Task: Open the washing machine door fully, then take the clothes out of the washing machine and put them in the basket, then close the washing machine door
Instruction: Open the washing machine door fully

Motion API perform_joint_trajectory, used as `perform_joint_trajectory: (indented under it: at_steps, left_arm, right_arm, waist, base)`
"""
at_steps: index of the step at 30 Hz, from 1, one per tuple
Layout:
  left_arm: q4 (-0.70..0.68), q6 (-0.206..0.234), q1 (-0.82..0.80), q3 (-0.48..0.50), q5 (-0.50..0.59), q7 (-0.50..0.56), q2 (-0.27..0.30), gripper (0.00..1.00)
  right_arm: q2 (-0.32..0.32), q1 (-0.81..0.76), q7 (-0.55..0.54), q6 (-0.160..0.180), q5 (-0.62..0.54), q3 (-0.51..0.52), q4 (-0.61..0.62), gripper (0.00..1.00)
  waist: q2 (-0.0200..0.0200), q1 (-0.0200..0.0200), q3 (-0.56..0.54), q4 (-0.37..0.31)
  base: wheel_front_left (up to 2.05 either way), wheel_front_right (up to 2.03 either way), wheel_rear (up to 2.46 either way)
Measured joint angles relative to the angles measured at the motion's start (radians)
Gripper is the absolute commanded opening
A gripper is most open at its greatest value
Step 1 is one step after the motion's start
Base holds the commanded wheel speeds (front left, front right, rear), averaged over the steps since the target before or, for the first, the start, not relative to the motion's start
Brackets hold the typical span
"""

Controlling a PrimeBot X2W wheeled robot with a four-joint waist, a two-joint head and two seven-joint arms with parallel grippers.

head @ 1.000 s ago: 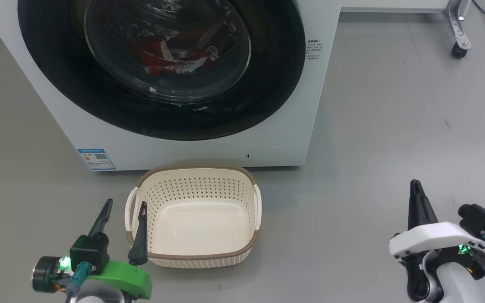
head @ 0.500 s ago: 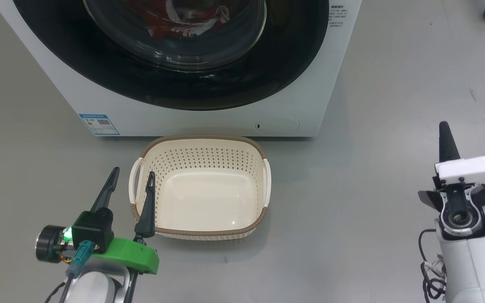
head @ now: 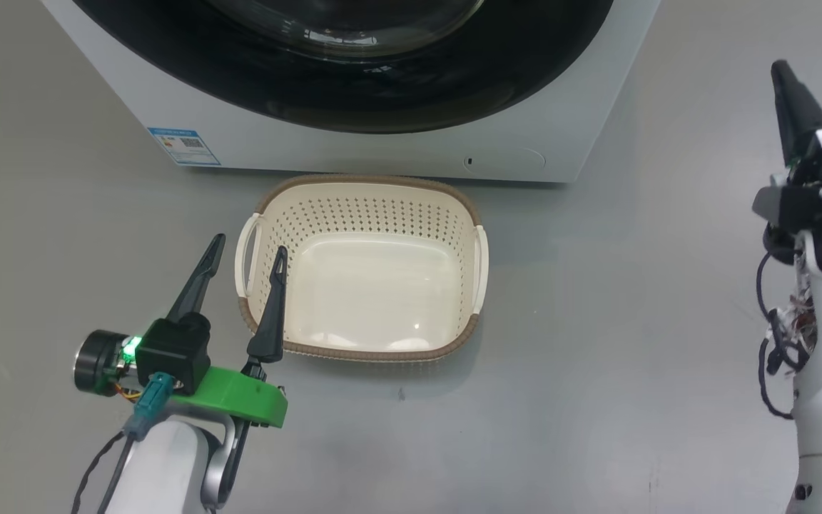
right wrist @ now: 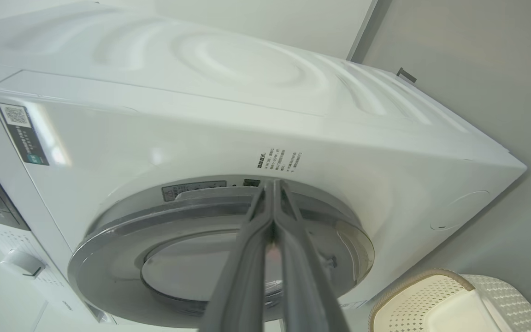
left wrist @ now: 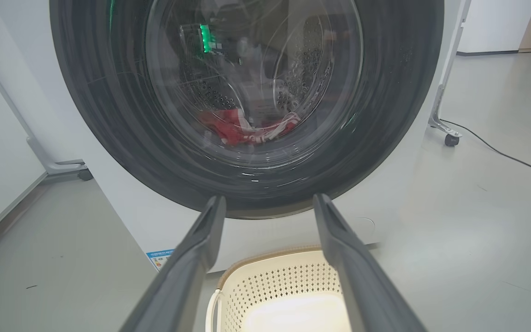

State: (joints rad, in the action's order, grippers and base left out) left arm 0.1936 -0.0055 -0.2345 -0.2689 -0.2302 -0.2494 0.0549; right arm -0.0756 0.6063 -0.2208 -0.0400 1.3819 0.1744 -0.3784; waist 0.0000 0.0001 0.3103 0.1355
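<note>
blue sticker [head: 184, 146] on washing machine [head: 354, 153], print illegible

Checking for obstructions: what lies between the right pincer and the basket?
Only bare grey floor, as the head view shows; the right pincer hangs well clear of the basket, to its right.

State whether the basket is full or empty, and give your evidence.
Empty: the basket shows a bare floor; the clothes lie behind the glass of the washing machine door.

This seems a test lab, not a home: bare grey floor [left wrist: 477, 230], and right of the left pincer [left wrist: 268, 197] a wheeled metal frame [left wrist: 439, 103] and loose cable [left wrist: 500, 152].
</note>
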Motion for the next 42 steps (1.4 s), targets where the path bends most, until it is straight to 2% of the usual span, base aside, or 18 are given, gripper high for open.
perform_joint_trajectory:
  at_steps: [5, 20, 32, 42]
  left_arm:
    - [-0.012, -0.001, -0.032, -0.005, 0.002, -0.003, -0.004, 1.00]
    - [-0.017, -0.023, -0.114, -0.036, 0.005, -0.003, -0.015, 1.00]
    - [-0.007, -0.028, -0.137, -0.059, 0.005, -0.003, -0.021, 1.00]
    - [-0.002, -0.028, -0.145, -0.065, 0.003, -0.003, -0.022, 1.00]
  right_arm:
    - [-0.036, 0.110, -0.079, 0.033, 0.025, -0.014, 0.004, 0.00]
    - [-0.102, 0.355, -0.238, 0.096, 0.042, -0.085, -0.011, 0.00]
    - [-0.124, 0.483, -0.291, 0.114, 0.042, -0.105, -0.070, 0.00]
    - [-0.134, 0.558, -0.318, 0.114, 0.045, -0.109, -0.129, 0.00]
  waist:
    - [0.0000, 0.0000, 0.047, 0.018]
    - [0.0000, 0.0000, 0.171, 0.082]
    - [0.0000, 0.0000, 0.215, 0.135]
    - [0.0000, 0.0000, 0.226, 0.156]
  base:
    - [0.00, 0.00, 0.00]
    - [0.00, 0.00, 0.00]
    - [0.00, 0.00, 0.00]
    - [0.00, 0.00, 0.00]
